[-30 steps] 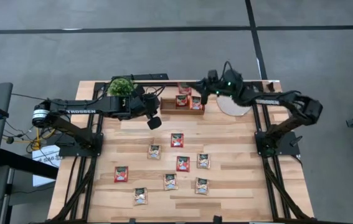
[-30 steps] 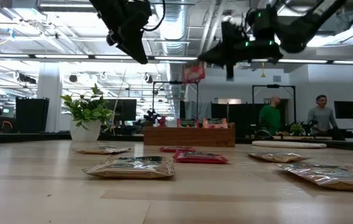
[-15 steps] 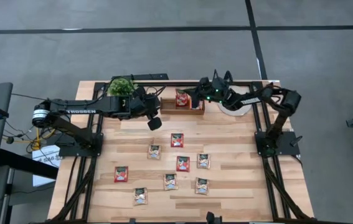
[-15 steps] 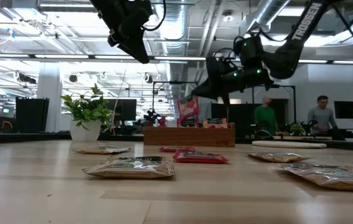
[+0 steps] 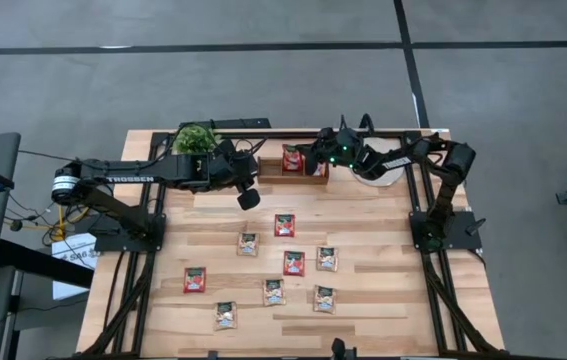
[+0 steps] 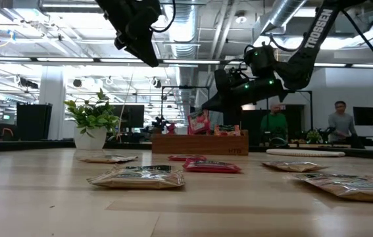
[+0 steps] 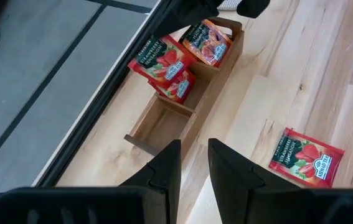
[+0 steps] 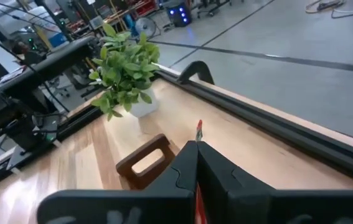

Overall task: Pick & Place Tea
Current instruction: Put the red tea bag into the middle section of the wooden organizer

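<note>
Tea sachet (image 6: 198, 122) pinched edge-on in right end effector (image 5: 315, 157) (mostly hidden).

Wooden table (image 5: 383, 300) carries eight loose tea sachets (image 5: 284, 225), compartment tray (image 5: 273, 172), potted plant (image 5: 194, 139), pale disc (image 5: 375, 174)

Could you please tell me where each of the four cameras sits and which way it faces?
High: overhead, facing straight down; both arms, table.
Low: table height, facing the room; both arms overhead.
Left wrist: behind the left hand, above the wooden tray.
Right wrist: behind the right hand, shut on a red sachet.
Shared: low and right wrist show the plant.
</note>
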